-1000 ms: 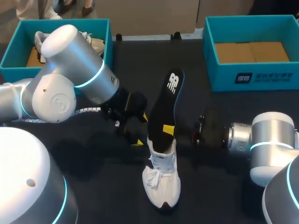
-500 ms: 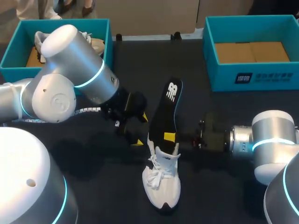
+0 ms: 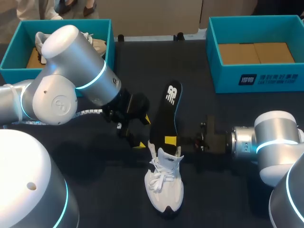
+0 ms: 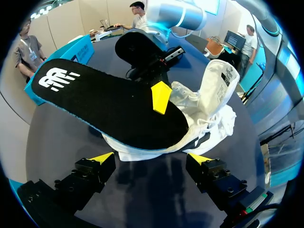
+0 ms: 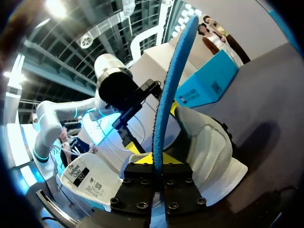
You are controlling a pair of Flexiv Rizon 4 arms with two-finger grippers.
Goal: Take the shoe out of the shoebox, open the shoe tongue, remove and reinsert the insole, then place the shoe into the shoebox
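The white shoe (image 3: 164, 184) lies on the dark table, toe toward me. The black insole (image 3: 168, 113) stands up out of its opening, leaning away, its lower end inside the shoe. My right gripper (image 3: 171, 141) is shut on the insole just above the shoe's collar. In the right wrist view the insole (image 5: 171, 88) shows edge-on, blue, clamped between the pads of the right gripper (image 5: 157, 162), with the shoe (image 5: 209, 147) just beyond. My left gripper (image 3: 142, 131) hangs open to the left of the shoe. In its wrist view, the left gripper (image 4: 151, 159) has insole (image 4: 109, 102) and shoe (image 4: 212, 105) ahead of it, untouched.
A teal shoebox (image 3: 10, 51) at the back left holds another shoe (image 3: 93, 44). A second teal shoebox (image 3: 256, 79) stands at the back right with only brown card in its bottom. My left arm's big elbow (image 3: 66, 71) lies between the left box and the shoe.
My right gripper has moved down and toward the shoe, sliding the insole deeper into it; the insole's top end has dropped. The left arm has kept still.
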